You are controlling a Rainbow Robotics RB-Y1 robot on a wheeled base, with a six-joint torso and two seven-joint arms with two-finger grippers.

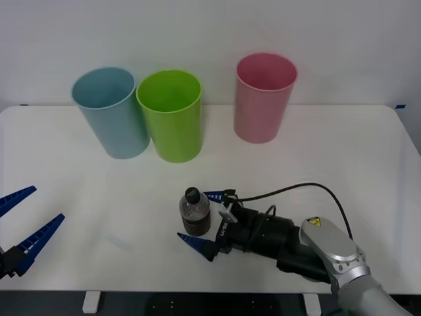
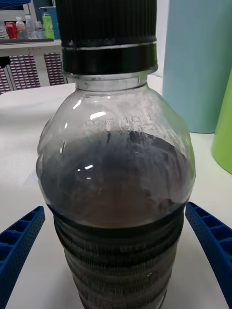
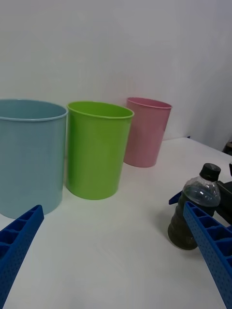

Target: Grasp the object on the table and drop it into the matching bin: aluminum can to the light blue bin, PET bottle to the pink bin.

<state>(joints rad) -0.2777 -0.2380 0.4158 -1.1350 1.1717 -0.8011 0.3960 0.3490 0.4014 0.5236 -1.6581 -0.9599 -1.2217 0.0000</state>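
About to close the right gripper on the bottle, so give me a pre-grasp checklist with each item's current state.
1. PET bottle upright on the table: ok.
2. Right gripper open, one of its fingers on each side of the bottle: ok.
3. Fingers level with the bottle's body, not its cap: ok, they flank the lower body in the right wrist view.
4. Fingers already touching the bottle: cannot tell.
5. Pink bin upright with its mouth open: ok.
6. Left gripper away from the bottle, open at the table's left edge: ok.
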